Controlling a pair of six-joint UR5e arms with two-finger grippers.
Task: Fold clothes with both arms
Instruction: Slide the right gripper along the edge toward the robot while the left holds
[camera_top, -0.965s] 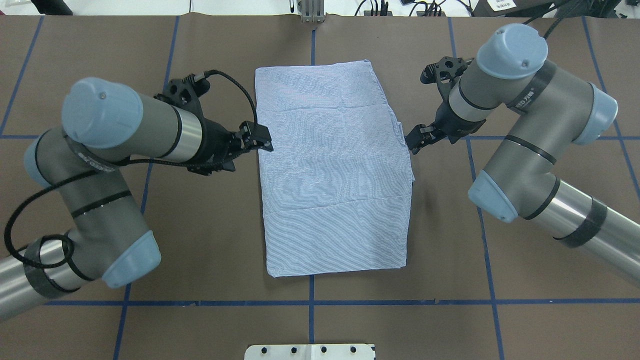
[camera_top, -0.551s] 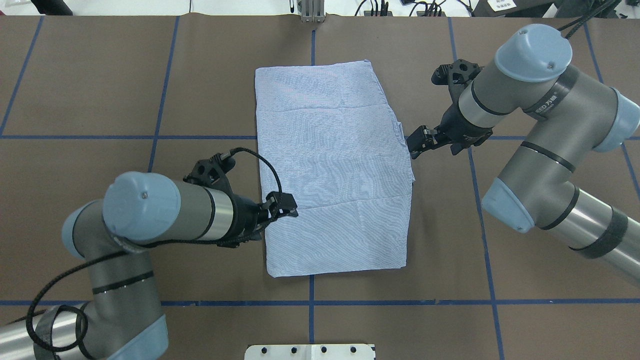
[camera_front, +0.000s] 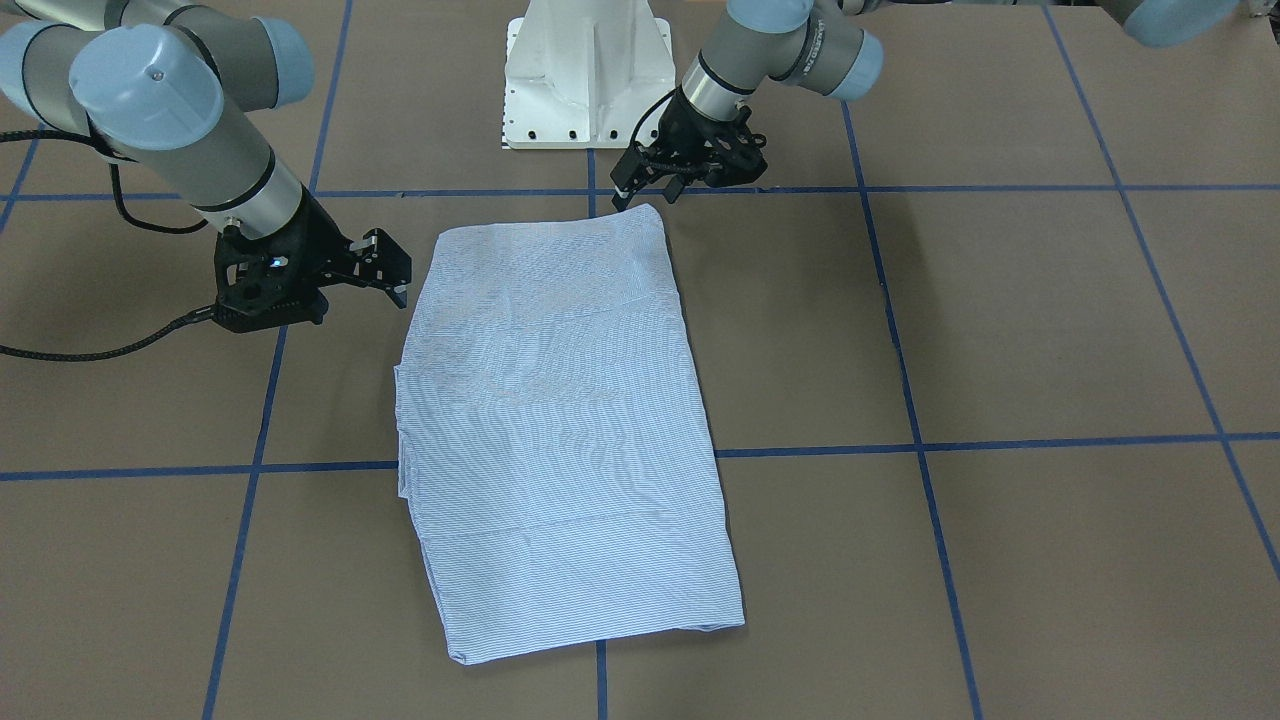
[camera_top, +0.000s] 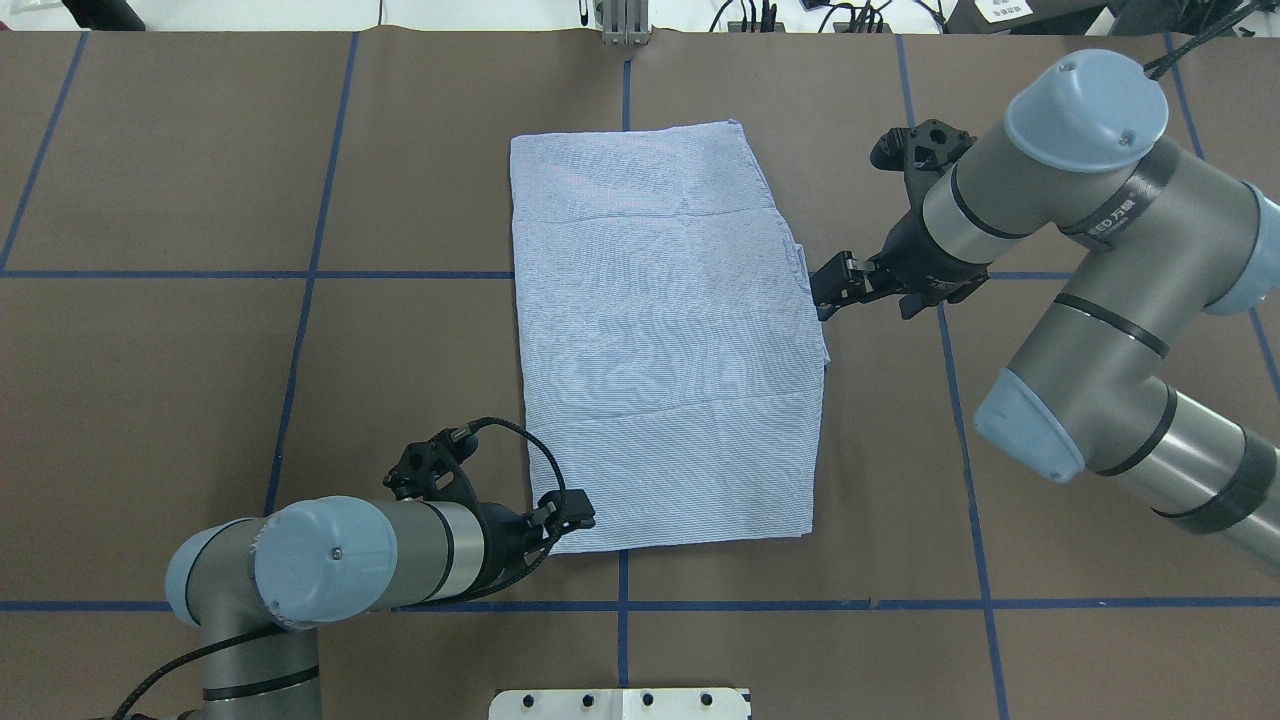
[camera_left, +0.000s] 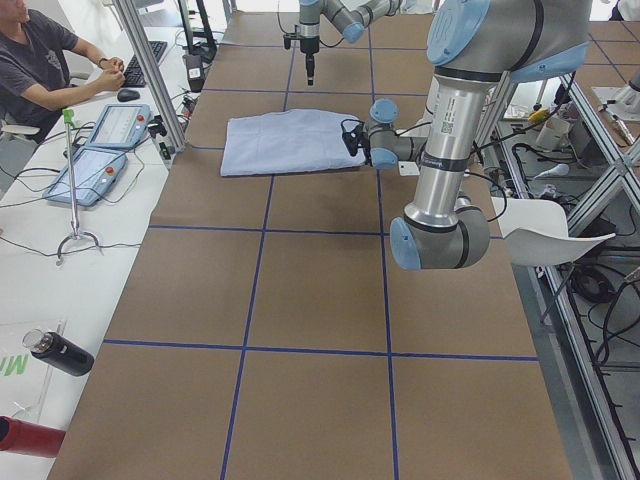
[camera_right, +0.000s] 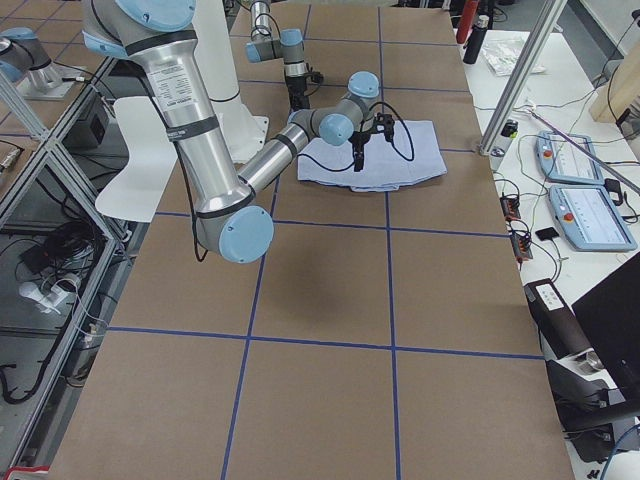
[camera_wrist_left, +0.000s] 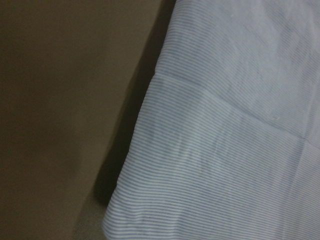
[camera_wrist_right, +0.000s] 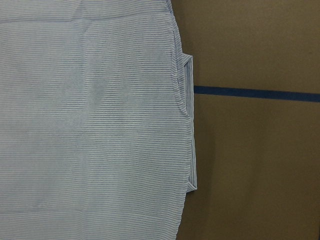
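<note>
Left gripper (camera_top: 572, 512) has tracked along the edge to the near-left corner of the folded shirt (camera_top: 665, 340), jaws apart, empty; right gripper (camera_top: 826, 290), likewise apart and empty, beside right edge; shirt flat mid-table (camera_top: 150, 400).

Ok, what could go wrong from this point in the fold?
1. The left gripper sits at the near corner of the shirt while the right gripper is midway along the opposite edge; lifting from there would likely skew the fold.
2. An under layer pokes out along the right edge, so the right gripper may pinch only part of the stack.
</note>
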